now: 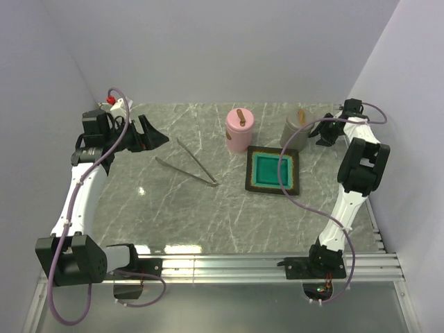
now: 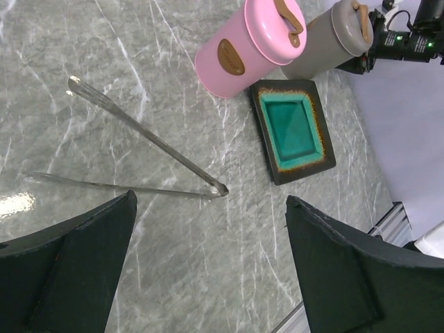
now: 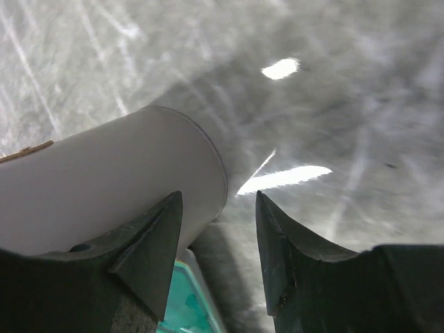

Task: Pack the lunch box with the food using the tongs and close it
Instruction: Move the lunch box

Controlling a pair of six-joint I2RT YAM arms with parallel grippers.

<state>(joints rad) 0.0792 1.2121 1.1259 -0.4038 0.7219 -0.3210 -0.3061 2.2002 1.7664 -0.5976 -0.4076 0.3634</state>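
Top external view shows the tongs (image 1: 195, 161) lying flat on the marbled tabletop (image 1: 208, 222) just left of centre, their two slim arms spread in a narrow V; the joined end points toward the lower right and the two free tips toward the upper left. The left gripper (image 1: 154, 133) hangs in the left of the frame, near the free tips and apart from them; its jaws stand wide apart with nothing between them. Right of the tongs a pink canister (image 1: 239, 130) stands upright with its lid on; a grey canister (image 1: 297, 128) stands further right, also lidded; below and between them lies a black square tray (image 1: 273, 171) with a teal inside. The right gripper (image 1: 325, 135) sits in the upper right, just beside the grey canister.

Left wrist view looks down past both dark fingers (image 2: 76, 277) at the tongs (image 2: 147, 134), the pink canister (image 2: 250, 45) and the tray (image 2: 291, 128). Right wrist view shows its fingers (image 3: 149, 250) parted, bare tabletop and a corner of the tray in the gap; the grey canister (image 3: 118, 187) lies just beyond the left-hand finger, and contact cannot be told.
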